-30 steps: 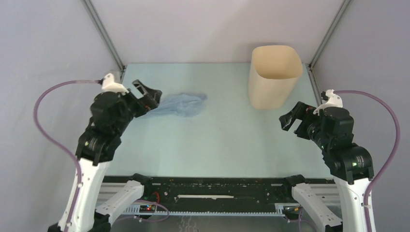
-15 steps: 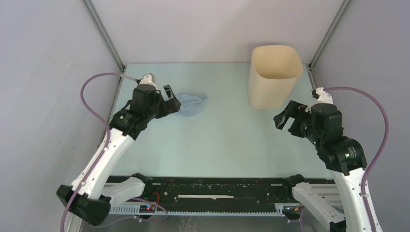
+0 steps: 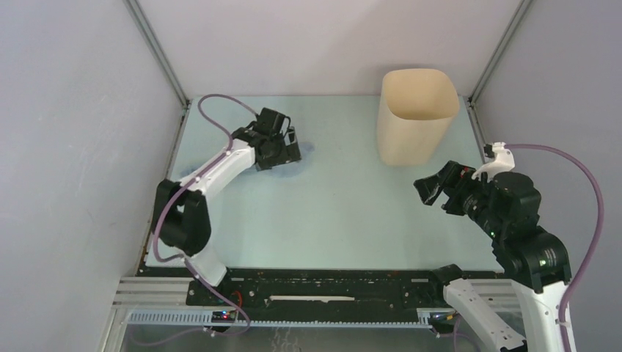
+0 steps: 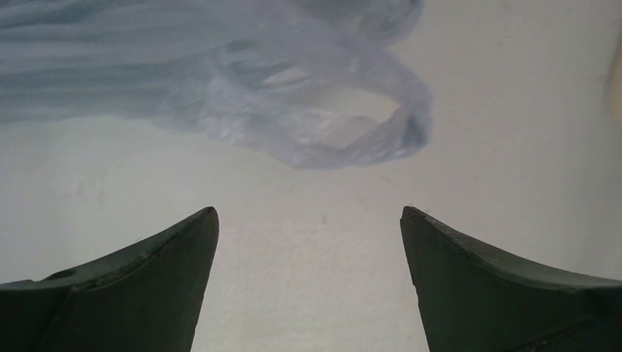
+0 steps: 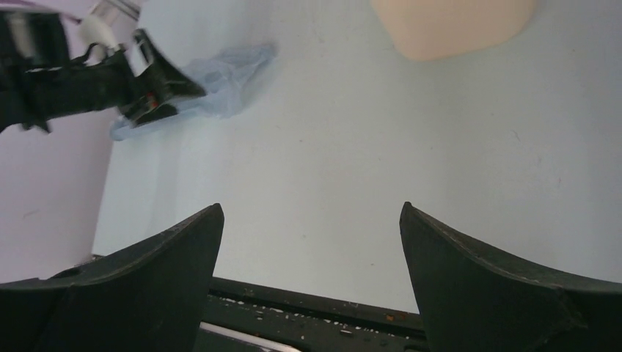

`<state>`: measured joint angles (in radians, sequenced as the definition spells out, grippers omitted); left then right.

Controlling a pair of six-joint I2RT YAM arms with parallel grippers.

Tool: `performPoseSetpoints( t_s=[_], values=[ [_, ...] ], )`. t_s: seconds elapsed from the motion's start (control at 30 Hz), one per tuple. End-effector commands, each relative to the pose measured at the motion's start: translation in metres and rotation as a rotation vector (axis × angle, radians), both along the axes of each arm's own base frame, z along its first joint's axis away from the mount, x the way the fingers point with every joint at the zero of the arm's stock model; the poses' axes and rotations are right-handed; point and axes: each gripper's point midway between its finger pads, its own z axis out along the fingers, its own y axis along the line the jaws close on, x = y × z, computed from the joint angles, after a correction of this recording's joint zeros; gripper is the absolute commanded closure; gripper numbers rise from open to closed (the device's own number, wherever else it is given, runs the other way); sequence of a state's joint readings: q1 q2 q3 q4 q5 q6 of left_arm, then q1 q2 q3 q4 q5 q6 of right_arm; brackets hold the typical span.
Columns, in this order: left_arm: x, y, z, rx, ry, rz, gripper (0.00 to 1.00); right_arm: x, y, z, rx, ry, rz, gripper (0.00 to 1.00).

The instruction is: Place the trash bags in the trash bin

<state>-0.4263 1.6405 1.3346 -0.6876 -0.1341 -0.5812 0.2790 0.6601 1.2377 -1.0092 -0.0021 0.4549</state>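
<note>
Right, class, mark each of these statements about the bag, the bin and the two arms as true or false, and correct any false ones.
1. The bag lies on the table, outside the bin. True.
2. The left end effector is shut on the bag. False: it is open, and the bag lies ungripped just ahead of its fingers.
3. The bin stands upright at the far right of the table. True.
4. The right end effector holds the bin. False: it is open, empty and apart from the bin.
</note>
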Motion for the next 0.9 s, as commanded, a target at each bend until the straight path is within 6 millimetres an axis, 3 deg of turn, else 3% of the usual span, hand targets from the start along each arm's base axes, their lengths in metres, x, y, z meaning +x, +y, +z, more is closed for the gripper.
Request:
performPoseSetpoints(
  t_s=[0.0,0.1,0.23,0.33,0.53,0.6,0.7,0.77,0.87],
  values=[
    [0.048,-0.06,0.039,-0.221,-0.137,-0.035,0.0,-0.011,0.01,0.022,0.046,-0.053,0.075,0.0],
    [0.068,-0.083,0.036,-0.302,-0.149,-0.03,0.0,-0.016,0.009,0.016,0.029,-0.015,0.083,0.0],
    [0.091,-0.095,0.023,-0.312,-0.149,0.008,0.04,-0.025,0.01,0.017,0.034,-0.012,0.097,0.0],
    [0.105,-0.097,0.01,-0.262,-0.152,0.016,0.13,-0.031,0.011,0.015,0.044,0.0,0.11,0.01],
    [0.111,-0.092,-0.012,-0.184,-0.128,0.017,0.22,-0.036,0.014,0.007,0.038,0.044,0.137,0.02],
    [0.111,-0.091,-0.018,-0.161,-0.114,0.007,0.32,-0.037,0.011,0.003,0.032,0.059,0.12,0.02],
    [0.108,-0.098,-0.011,-0.19,-0.108,-0.034,0.58,-0.038,0.01,-0.005,0.03,0.09,0.111,0.02],
    [0.1,-0.103,0.008,-0.227,-0.127,-0.05,0.74,-0.039,0.013,-0.013,0.016,0.113,0.137,0.02],
    [0.079,-0.112,0.039,-0.298,-0.139,-0.091,0.86,-0.039,0.012,-0.022,-0.043,0.144,0.179,0.02]
  ],
)
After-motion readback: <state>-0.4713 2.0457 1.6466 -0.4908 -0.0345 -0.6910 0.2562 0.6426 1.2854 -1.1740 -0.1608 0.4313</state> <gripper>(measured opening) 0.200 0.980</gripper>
